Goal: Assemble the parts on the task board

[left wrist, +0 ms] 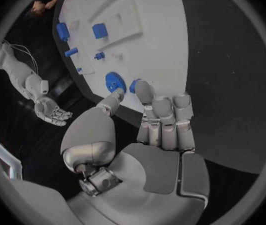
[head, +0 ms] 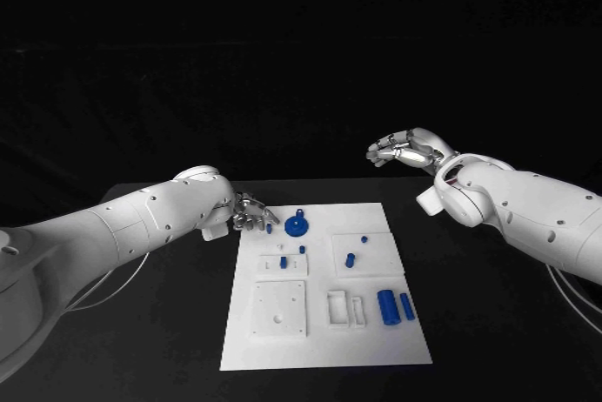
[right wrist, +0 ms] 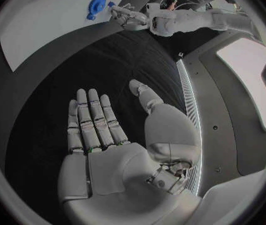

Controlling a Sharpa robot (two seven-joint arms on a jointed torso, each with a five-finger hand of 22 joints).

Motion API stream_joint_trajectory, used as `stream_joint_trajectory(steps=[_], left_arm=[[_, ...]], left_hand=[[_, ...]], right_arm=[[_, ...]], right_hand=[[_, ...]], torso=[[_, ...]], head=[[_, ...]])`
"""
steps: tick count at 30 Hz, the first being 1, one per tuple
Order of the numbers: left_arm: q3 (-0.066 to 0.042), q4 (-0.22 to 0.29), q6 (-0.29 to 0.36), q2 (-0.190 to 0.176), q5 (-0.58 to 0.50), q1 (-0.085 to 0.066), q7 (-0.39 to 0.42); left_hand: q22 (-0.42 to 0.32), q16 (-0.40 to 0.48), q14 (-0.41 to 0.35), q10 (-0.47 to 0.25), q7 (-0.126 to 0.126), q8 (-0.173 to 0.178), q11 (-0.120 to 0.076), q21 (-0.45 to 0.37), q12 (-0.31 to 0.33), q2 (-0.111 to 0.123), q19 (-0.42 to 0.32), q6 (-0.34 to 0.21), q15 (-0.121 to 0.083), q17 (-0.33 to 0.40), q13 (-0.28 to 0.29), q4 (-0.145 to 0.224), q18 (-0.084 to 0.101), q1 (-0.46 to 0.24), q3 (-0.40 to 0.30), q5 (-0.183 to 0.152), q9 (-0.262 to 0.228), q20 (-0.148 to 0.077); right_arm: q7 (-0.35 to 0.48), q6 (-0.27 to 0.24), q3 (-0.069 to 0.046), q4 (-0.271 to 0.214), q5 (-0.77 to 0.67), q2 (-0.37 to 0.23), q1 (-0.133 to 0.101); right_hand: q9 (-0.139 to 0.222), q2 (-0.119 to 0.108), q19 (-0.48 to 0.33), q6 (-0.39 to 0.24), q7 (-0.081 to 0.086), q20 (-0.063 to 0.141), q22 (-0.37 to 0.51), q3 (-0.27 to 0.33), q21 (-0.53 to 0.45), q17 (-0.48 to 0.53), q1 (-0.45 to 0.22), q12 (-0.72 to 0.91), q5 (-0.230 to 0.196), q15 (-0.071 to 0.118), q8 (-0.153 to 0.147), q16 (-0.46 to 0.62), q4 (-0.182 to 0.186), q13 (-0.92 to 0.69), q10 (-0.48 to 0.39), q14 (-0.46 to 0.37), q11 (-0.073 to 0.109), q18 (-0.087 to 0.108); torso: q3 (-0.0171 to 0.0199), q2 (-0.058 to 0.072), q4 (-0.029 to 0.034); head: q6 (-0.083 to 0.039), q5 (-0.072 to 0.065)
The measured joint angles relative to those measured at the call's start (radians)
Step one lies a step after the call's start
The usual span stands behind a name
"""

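left hand point(head: 251, 214) hovering at the task board's point(head: 326, 350) far left corner, fingers loosely spread, gripping nothing, fingertips just beside the blue gear point(head: 296, 225) | right hand point(head: 404, 150) raised well beyond the board, open-fingered, carrying nothing | 2 blue cylinders point(head: 395, 305) lying near the board's right edge

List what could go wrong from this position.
1. The left robot hand sits at the task board edge right beside the small blue peg and the blue round part; a careless reach might knock either away.
2. The right robot hand hovers off the board, open, so it cannot steady the board if it slides.
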State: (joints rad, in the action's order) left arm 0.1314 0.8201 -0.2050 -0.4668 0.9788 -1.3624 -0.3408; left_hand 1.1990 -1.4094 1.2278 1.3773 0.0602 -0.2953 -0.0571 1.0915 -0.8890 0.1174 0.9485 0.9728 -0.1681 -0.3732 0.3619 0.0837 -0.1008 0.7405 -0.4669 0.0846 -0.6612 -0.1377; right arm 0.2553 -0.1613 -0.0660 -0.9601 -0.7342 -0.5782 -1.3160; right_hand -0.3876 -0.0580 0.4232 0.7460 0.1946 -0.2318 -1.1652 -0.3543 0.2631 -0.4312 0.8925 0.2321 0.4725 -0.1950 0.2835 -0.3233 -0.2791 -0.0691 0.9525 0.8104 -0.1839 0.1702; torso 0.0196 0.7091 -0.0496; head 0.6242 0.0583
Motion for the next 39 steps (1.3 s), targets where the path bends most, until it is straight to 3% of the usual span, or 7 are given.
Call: stream_joint_trajectory(steps=[8, 30, 31, 33, 39], left_arm=[[0.0, 0.0, -0.015, 0.0, -0.001, 0.0, 0.007], [0.0, 0.0, -0.017, 0.002, -0.018, 0.001, 0.01], [0.0, 0.0, -0.017, 0.002, -0.02, 0.001, 0.011], [0.0, 0.0, -0.016, 0.002, -0.023, 0.001, 0.012], [0.001, 0.009, -0.012, -0.004, -0.031, 0.003, 0.013]], left_hand=[[0.003, 0.0, 0.0, 0.0, 0.0, -0.002, 0.0, 0.0, 0.0, -0.045, 0.0, 0.0, 0.0, -0.001, 0.001, 0.05, 0.0, 0.032, 0.015, 0.015, -0.004, 0.0], [0.009, 0.0, 0.0, 0.0, -0.006, -0.012, 0.0, 0.0, 0.0, -0.162, 0.0, 0.033, 0.0, -0.004, 0.001, 0.143, 0.0, 0.099, 0.008, 0.021, -0.003, 0.0], [0.009, 0.0, 0.001, 0.002, -0.008, -0.015, -0.002, 0.0, 0.0, -0.164, 0.0, 0.039, 0.001, -0.004, 0.001, 0.145, 0.0, 0.103, -0.002, 0.004, -0.004, 0.0], [0.009, 0.0, 0.002, 0.009, -0.014, -0.024, -0.009, 0.0, 0.0, -0.146, 0.0, 0.059, 0.002, -0.004, -0.001, 0.135, 0.0, 0.138, -0.056, -0.024, -0.006, 0.0], [0.012, -0.012, 0.021, 0.027, -0.017, -0.043, -0.016, 0.0, 0.0, -0.136, 0.011, 0.083, -0.009, -0.014, -0.003, 0.138, 0.0, 0.183, -0.125, -0.032, -0.008, -0.003]], right_arm=[[0.0, 0.0, 0.0, 0.001, 0.0, 0.001, 0.0], [0.0, 0.0, 0.0, 0.006, 0.0, 0.005, 0.0], [0.0, 0.0, 0.0, 0.007, 0.0, 0.005, 0.0], [0.0, 0.0, 0.0, 0.007, 0.0, 0.005, 0.0], [0.0, 0.0, 0.0, 0.007, 0.0, 0.004, 0.0]], right_hand=[[0.001, 0.0, 0.0, 0.0, 0.0, 0.0, -0.001, 0.0, 0.0, 0.0, 0.0, 0.0, 0.0, 0.0, 0.0, 0.0, 0.0, 0.0, 0.0, 0.0, 0.0, 0.0], [0.001, 0.0, 0.0, 0.0, 0.0, 0.0, -0.002, 0.0, 0.0, 0.001, 0.0, 0.0, 0.0, 0.0, 0.0, 0.0, 0.0, 0.0, 0.0, 0.0, 0.0, 0.0], [0.001, 0.0, 0.0, 0.0, 0.0, 0.0, -0.002, 0.0, 0.0, 0.001, 0.0, 0.0, 0.0, 0.0, 0.0, 0.0, 0.0, 0.0, 0.0, 0.0, 0.0, 0.0], [0.001, 0.0, 0.0, 0.0, 0.0, 0.0, -0.002, 0.0, 0.0, 0.001, 0.0, 0.0, 0.0, 0.0, 0.0, 0.0, 0.0, 0.0, 0.0, 0.0, 0.0, 0.0], [0.002, 0.004, 0.0, 0.0, 0.0, 0.0, -0.002, 0.0, 0.0, 0.001, -0.004, 0.0, 0.0, 0.0, 0.0, 0.0, 0.0, 0.0, 0.0, 0.0, 0.0, 0.0]], torso=[[0.0004, 0.0, 0.0001], [0.0003, 0.001, 0.0001], [0.0003, 0.0, 0.0001], [0.0003, 0.0, -0.0001], [0.0004, 0.0, -0.0003]], head=[[0.0, 0.0], [0.005, -0.001], [0.005, -0.001], [0.005, -0.001], [0.006, 0.0]])
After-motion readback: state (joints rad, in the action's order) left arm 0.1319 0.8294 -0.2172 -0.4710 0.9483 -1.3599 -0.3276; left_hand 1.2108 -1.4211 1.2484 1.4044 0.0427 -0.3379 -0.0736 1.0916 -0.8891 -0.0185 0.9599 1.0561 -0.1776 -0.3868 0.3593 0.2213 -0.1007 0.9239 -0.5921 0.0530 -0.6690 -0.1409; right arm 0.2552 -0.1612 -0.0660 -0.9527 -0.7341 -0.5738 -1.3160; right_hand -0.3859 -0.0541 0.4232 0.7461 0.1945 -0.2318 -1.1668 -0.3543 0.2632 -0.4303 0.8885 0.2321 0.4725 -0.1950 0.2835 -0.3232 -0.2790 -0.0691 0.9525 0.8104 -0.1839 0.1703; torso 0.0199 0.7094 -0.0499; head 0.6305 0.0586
